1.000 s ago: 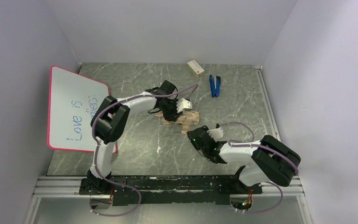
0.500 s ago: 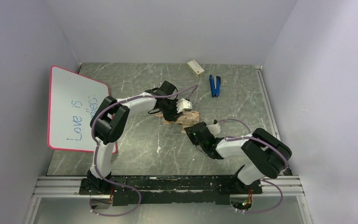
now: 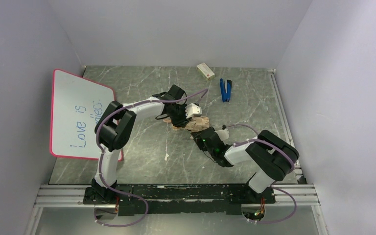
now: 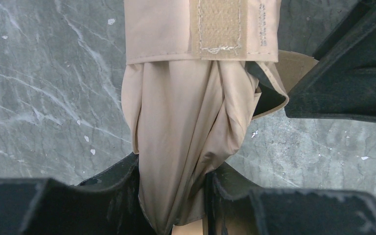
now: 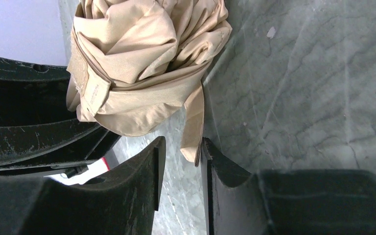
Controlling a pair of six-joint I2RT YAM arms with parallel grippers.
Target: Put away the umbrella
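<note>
- Beige fabric folding umbrella point(image 3: 192, 124) lay bundled about mid-way across the grey marbled table point(image 3: 142, 147), between my two arms.
- My left gripper point(image 4: 174, 181) was clamped on its gathered fabric. A tan hook-and-loop patch point(image 4: 219, 24) showed on the band above.
- My right gripper point(image 5: 181, 147) stood narrow but parted. The long tan closure strap point(image 5: 194, 117) hung between its jaws, lying against one finger only.
- From overhead, both wrists covered most of the bundle.
- A pink-framed whiteboard point(image 3: 76, 115) sat at the left side, reading "Love is". I couldn't make out its second line.
- A small white box with a red mark point(image 3: 205, 71) and a blue hand tool point(image 3: 225, 90) lay near the back edge, well apart from the umbrella.
- Small print beside the patch was too fine to read.
</note>
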